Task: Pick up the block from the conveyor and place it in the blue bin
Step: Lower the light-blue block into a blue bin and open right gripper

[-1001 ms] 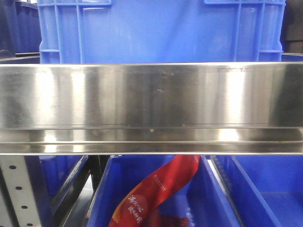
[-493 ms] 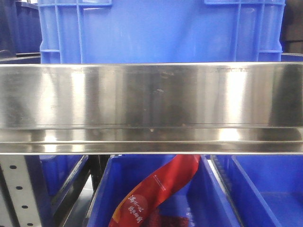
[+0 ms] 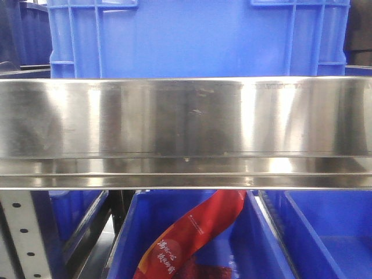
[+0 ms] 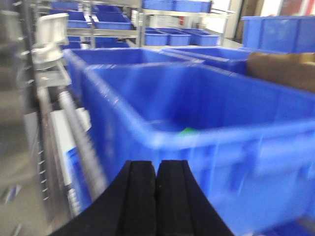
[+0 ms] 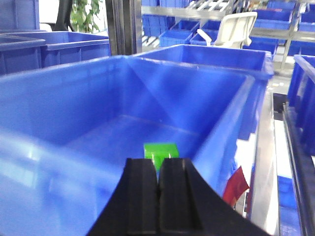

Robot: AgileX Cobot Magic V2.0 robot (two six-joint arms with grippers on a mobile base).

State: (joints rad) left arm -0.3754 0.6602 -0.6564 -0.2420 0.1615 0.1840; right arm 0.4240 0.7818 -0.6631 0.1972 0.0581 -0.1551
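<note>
Jaws pressed together and empty on both arms, the right gripper (image 5: pixel 158 189) hovers over the blue bin (image 5: pixel 59 98), the green block (image 5: pixel 160 151) lying on its floor just beyond the fingertips, nearer than the left gripper (image 4: pixel 156 189).

Blue bin (image 5: pixel 88 113) is showing saturated blue on its walls and floor; block (image 5: pixel 160 150) inside is reading bright green. Both sets of gripper pads are appearing matte black. Steel rail (image 3: pixel 186 122) is reflecting silver-grey bands. Red wrapper (image 3: pixel 186 238) is carrying white lettering, possibly Chinese characters.
</note>
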